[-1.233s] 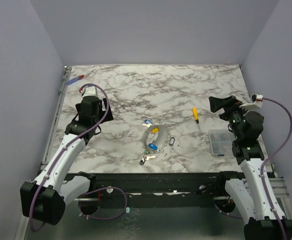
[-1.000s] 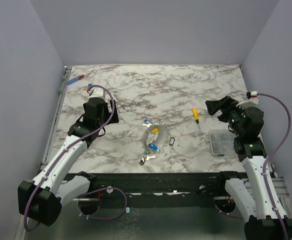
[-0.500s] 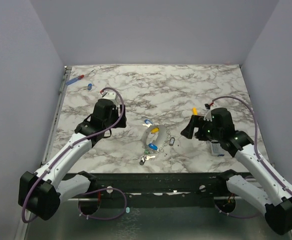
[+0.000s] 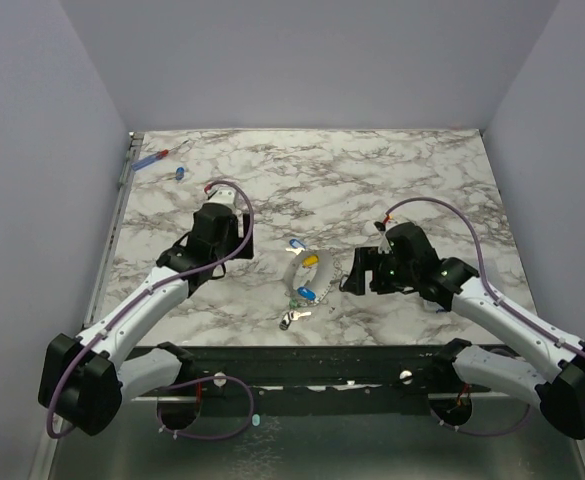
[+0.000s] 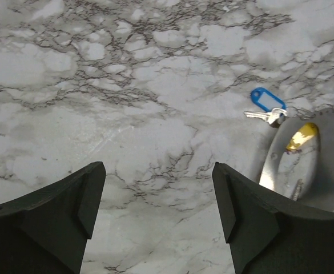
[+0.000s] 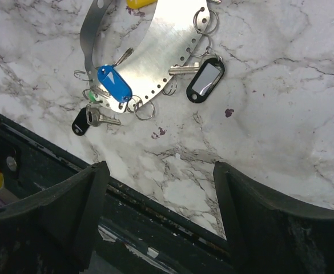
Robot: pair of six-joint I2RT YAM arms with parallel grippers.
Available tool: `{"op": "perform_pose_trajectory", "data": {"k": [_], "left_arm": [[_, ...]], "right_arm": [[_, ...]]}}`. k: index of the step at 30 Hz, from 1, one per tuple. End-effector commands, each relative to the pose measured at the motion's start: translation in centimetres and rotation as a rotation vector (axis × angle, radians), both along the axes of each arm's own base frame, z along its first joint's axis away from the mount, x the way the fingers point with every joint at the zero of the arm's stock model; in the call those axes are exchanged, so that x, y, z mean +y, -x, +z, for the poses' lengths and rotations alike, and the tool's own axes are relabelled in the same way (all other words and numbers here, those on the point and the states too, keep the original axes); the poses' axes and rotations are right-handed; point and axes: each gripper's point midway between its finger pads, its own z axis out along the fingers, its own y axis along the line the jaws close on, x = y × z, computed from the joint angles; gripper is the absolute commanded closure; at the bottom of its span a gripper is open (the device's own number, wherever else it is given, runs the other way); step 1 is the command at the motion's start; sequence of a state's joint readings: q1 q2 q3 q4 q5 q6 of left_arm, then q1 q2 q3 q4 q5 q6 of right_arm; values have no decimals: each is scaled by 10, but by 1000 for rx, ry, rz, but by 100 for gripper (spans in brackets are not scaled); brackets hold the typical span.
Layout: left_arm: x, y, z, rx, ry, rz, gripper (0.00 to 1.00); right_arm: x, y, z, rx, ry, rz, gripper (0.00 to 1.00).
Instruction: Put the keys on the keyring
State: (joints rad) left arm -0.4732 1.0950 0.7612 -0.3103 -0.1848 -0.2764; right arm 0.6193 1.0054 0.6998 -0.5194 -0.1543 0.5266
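The keyring [image 4: 298,274] is a pale silver crescent at the table's near middle. It also shows in the right wrist view [image 6: 155,45] and the left wrist view [image 5: 326,165]. Keys lie on and around it: a blue-tagged key [image 4: 295,244] [image 5: 265,98], a yellow tag [image 4: 311,260] [image 5: 301,137], a second blue tag [image 4: 307,293] [image 6: 114,83], a black-tagged key [image 4: 344,283] [image 6: 206,80], and a small black-tagged key [image 6: 79,124]. My left gripper [image 4: 234,248] [image 5: 158,171] is open and empty, left of the keyring. My right gripper [image 4: 355,272] [image 6: 161,171] is open and empty, just right of it.
A blue-handled screwdriver [image 4: 152,158] and a small blue item [image 4: 179,172] lie at the far left corner. The table's near edge and a black rail [image 6: 155,228] run under the right gripper. The right arm hides the table area behind it.
Both arms have swung in toward the keyring. The right gripper has come from the right edge to beside the black-tagged key. The left gripper has moved right.
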Motion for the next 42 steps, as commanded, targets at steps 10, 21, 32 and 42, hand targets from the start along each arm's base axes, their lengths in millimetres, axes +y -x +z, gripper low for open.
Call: {"op": "perform_pose_trajectory", "data": {"k": [10, 21, 32, 42], "left_arm": [[96, -84, -32, 139, 1, 291, 16], [156, -193, -18, 88, 11, 470, 16], [206, -273, -18, 0, -92, 664, 15], [223, -327, -59, -17, -42, 747, 24]], "right_arm": [[-6, -22, 2, -79, 53, -68, 15], [-16, -16, 2, -74, 90, -73, 8], [-11, -14, -4, -47, 84, -46, 7], [-11, -15, -13, -20, 108, -48, 9]]}}
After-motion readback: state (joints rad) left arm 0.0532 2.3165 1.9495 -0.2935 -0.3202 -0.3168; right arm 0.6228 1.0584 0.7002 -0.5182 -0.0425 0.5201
